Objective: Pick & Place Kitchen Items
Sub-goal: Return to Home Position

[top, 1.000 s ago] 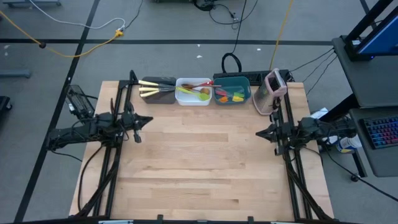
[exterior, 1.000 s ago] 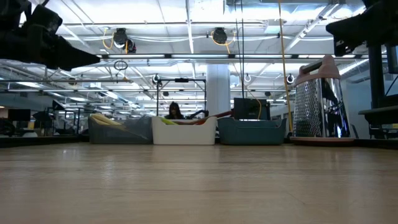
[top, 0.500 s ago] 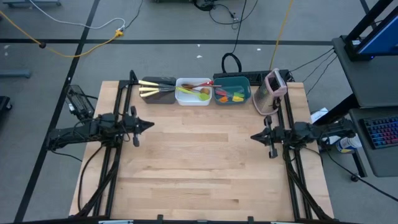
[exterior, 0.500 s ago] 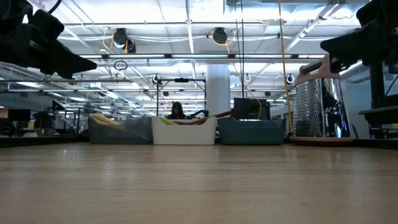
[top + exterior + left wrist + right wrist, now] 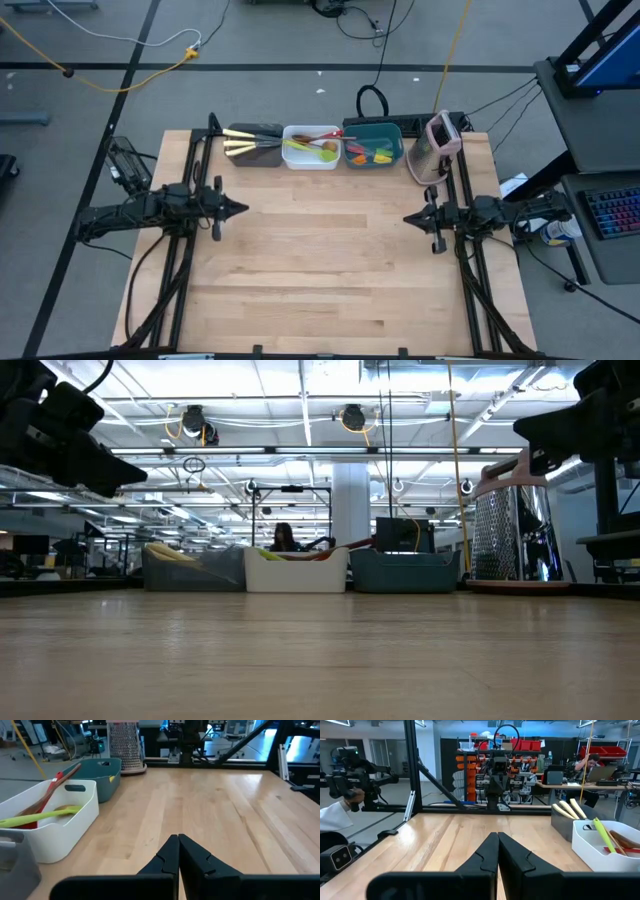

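The left tool [image 5: 238,208] hangs above the left edge of the wooden surface [image 5: 320,270], pointing in toward the middle. Its two dark fingers [image 5: 172,851] are pressed together with nothing between them, and the low view shows it raised well clear of the wood. Three tubs stand touching in a row along the far edge, and all the kitchen items but a grater lie inside them. The dark tub [image 5: 195,575] is leftmost and holds the cream-handled knives [image 5: 245,148]. Just beside it, the white tub [image 5: 297,575] holds the spoons [image 5: 300,150]: a green one lying across, with a red one and a wooden one whose handles lean over the rim. Next comes the teal tub [image 5: 405,573], which holds the spatulas [image 5: 372,155]; orange, yellow and green heads show in it. Just to the right of the teal tub a pink-and-grey grater [image 5: 508,530] stands upright near the far right corner. The right tool [image 5: 408,218] hangs above the right edge of the surface, near the grater and well apart from the left tool, pointing in toward it. Its fingers [image 5: 492,849] also meet tip to tip and carry nothing.
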`<state>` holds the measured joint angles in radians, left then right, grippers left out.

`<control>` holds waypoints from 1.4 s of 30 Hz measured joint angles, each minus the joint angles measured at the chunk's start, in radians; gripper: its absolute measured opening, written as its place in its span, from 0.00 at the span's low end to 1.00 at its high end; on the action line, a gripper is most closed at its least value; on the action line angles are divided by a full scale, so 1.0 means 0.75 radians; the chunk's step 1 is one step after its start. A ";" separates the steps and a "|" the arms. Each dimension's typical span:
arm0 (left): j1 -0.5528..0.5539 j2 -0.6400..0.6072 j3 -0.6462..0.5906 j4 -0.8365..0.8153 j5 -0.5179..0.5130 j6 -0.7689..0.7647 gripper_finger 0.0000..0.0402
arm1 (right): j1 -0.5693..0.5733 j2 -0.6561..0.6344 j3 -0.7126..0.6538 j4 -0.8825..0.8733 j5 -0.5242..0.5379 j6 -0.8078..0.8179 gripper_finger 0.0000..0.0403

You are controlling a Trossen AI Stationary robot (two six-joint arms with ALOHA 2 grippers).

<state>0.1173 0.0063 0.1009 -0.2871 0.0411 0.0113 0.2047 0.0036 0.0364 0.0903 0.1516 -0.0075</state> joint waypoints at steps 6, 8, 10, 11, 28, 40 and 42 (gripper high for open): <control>0.000 0.000 0.000 0.000 0.009 -0.001 0.05 | 0.000 0.003 -0.002 -0.007 0.000 0.000 0.00; 0.000 0.000 0.000 0.000 0.009 -0.042 0.06 | 0.000 0.003 -0.003 -0.007 0.000 0.001 0.00; 0.000 0.000 0.000 0.000 0.009 -0.084 0.06 | 0.000 0.003 -0.003 -0.007 0.000 0.000 0.00; 0.000 0.000 0.000 0.000 0.009 -0.093 0.06 | 0.000 0.003 -0.003 -0.007 0.001 0.000 0.00; 0.000 0.000 0.000 0.000 0.005 -0.062 0.06 | 0.000 0.003 -0.004 -0.006 0.004 0.000 0.00; 0.000 0.000 0.000 0.000 0.004 -0.062 0.06 | 0.000 0.003 -0.004 -0.006 0.004 0.000 0.01; 0.000 0.000 0.000 -0.001 0.004 -0.061 0.06 | 0.000 0.003 -0.004 -0.006 0.004 0.000 0.01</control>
<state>0.1173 0.0063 0.1009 -0.2874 0.0441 -0.0347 0.2048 0.0060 0.0334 0.0860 0.1547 -0.0076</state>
